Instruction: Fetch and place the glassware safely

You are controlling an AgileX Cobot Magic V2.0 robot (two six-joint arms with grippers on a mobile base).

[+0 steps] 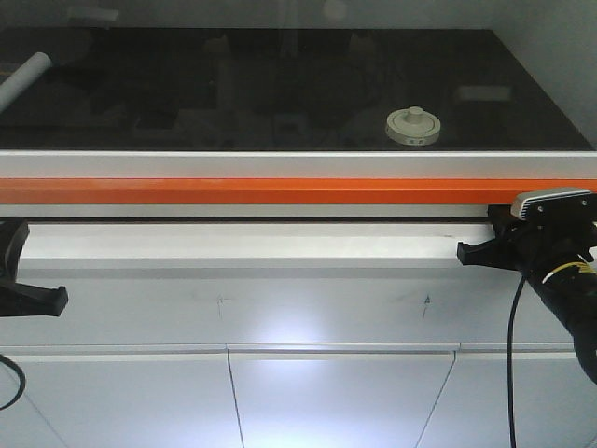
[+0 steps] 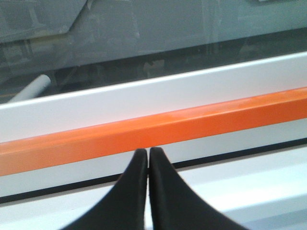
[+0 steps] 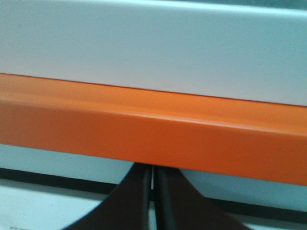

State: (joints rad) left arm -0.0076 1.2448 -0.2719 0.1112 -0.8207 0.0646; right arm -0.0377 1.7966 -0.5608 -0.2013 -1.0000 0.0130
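Far on the left a white tube [image 1: 23, 79] lies on the shiny black desk [image 1: 187, 103]; that is not the thing to fetch. Below it, in front of the desk, the left claw [image 2: 147, 154] hangs low. Its two black fingers [image 2: 129, 191] are pressed tight together with nothing between them. It is on the move, and it must not bump anything.

A long orange bar [image 1: 280, 190] runs along the front edge of the desk, with a white ledge [image 1: 242, 245] under it. Both claws are on the near side of this bar.

Further right, the little glass jar [image 1: 413, 131] sits upright on the desk, well behind the bar. Its round cream lid [image 1: 411, 121] with a knob is on top, so nothing can spill.

Last, the right claw [image 3: 152, 172] is just below the bar, fingers together too, holding nothing. It is the nearer one to the jar, so I guess it should go. It must rise over the bar first, open up, and grip softly, because glass breaks
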